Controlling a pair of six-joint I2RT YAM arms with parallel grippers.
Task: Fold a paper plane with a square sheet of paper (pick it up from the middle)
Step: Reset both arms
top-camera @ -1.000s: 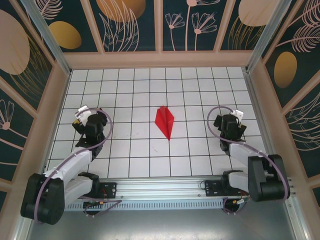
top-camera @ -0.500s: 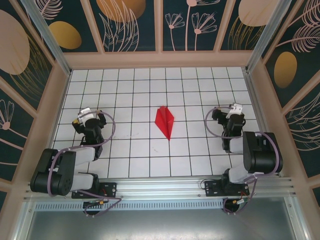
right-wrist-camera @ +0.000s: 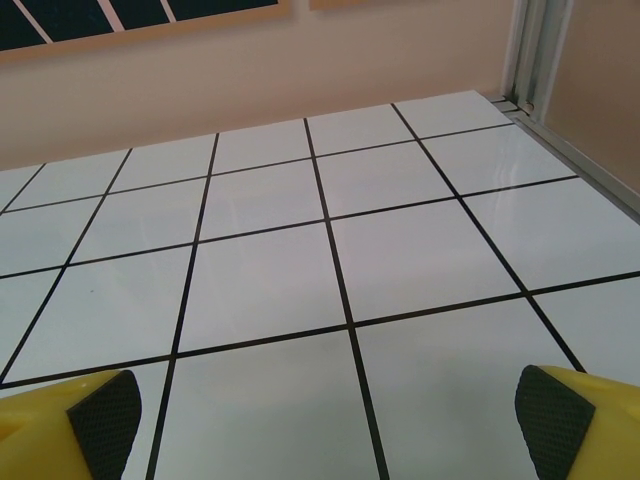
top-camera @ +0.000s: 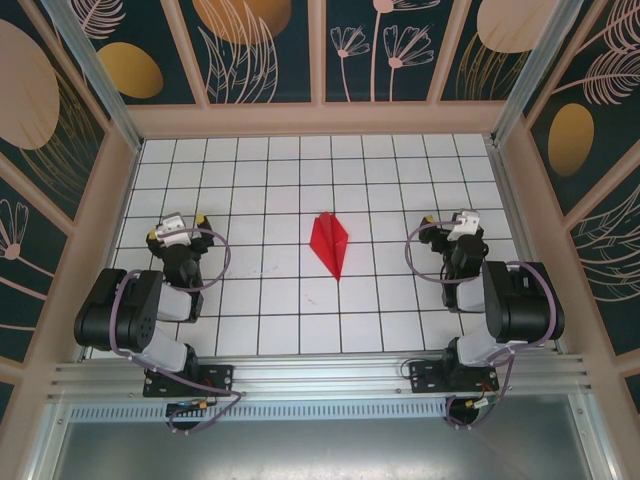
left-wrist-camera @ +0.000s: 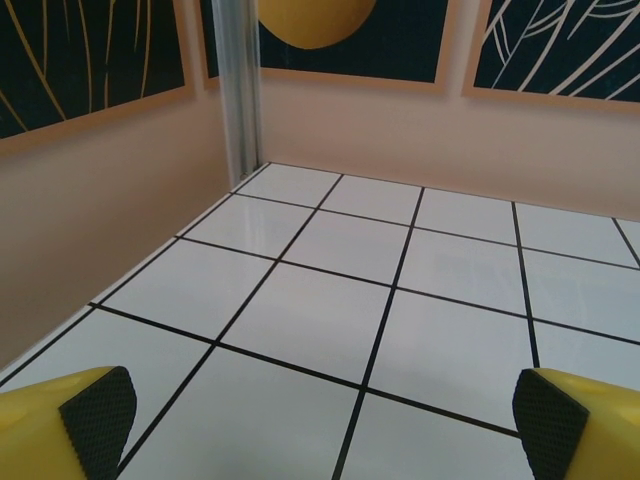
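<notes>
The red square sheet of paper lies folded into a slim paper plane (top-camera: 329,243) at the middle of the white grid table, its point toward the near edge. Nothing touches it. My left gripper (top-camera: 178,228) hovers over the table about three tiles to its left, open, with nothing between the yellow fingers (left-wrist-camera: 98,415). My right gripper (top-camera: 452,224) sits about three tiles to the plane's right, also open and empty, its black pads (right-wrist-camera: 555,412) wide apart. Both wrist views look across bare tiles toward the far wall.
Beige walls (top-camera: 320,120) with dark floral panels enclose the table on three sides. A metal corner post (left-wrist-camera: 240,90) stands ahead of the left gripper, another (right-wrist-camera: 535,50) ahead of the right. The arm bases sit on a rail (top-camera: 320,375) at the near edge.
Both arms have shifted their elbows forward, out to the sides of their bases, while the grippers stayed open near the same spots. The paper plane has not moved.
</notes>
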